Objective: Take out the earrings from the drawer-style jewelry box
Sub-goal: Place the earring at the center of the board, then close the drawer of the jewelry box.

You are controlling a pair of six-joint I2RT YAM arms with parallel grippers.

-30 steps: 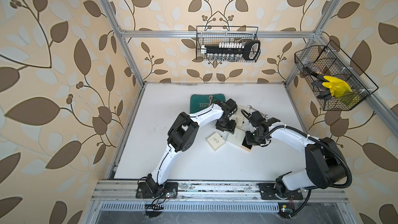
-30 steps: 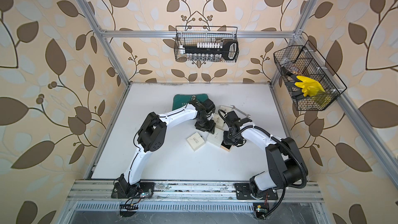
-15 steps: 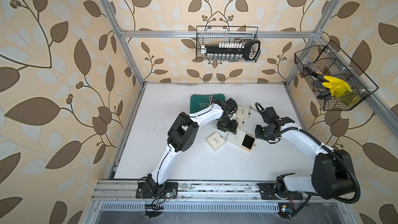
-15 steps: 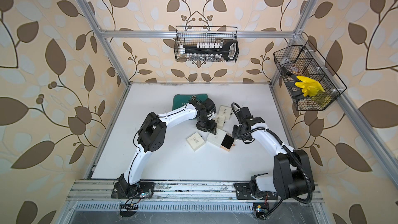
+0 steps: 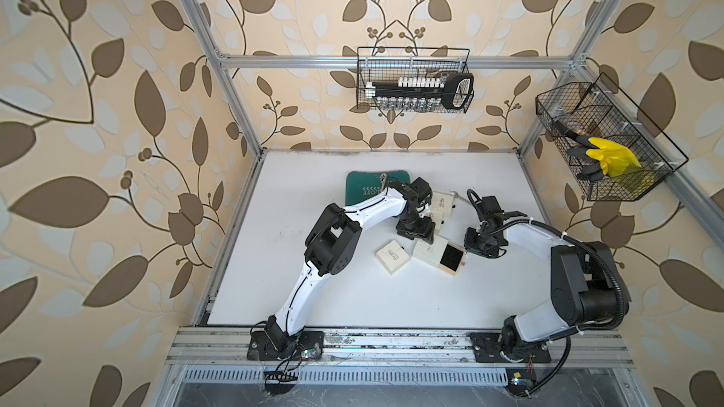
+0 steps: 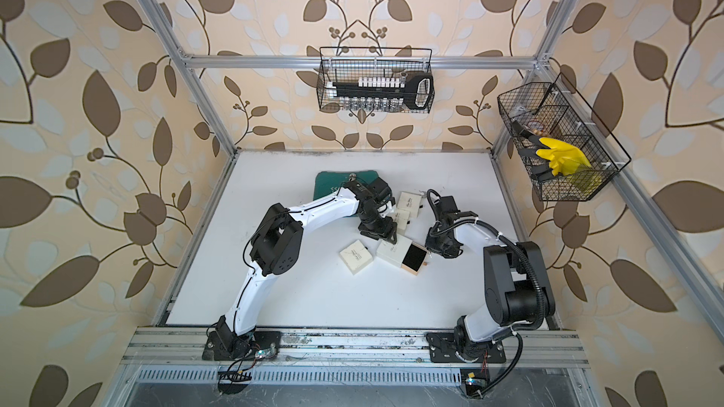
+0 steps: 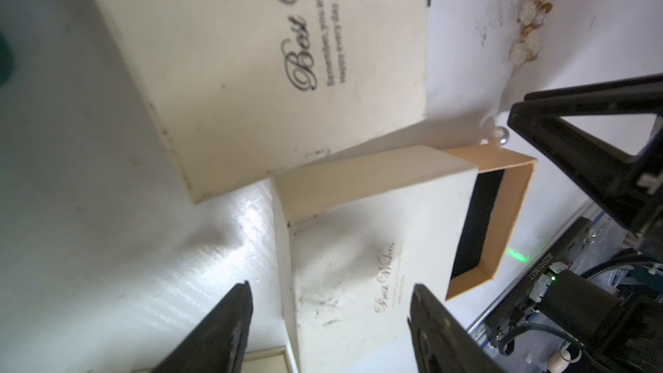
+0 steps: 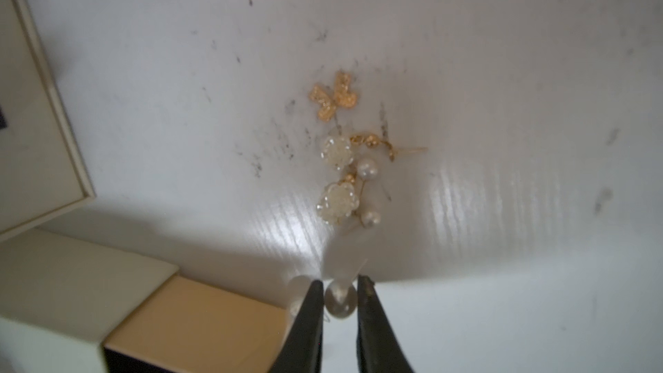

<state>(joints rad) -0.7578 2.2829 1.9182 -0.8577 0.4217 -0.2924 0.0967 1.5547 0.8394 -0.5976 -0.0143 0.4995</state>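
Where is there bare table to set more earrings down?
Free: the wide front strip of table between the cream boxes and the arm bases, and the left side forward of the green pouch. Crowded: the middle, where boxes, the open drawer, the left arm, right arm and the earrings bunch together.

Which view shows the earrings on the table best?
The right wrist view: the earrings lie sharp and central. The left wrist view catches them small at an edge; both top views show nothing legible.
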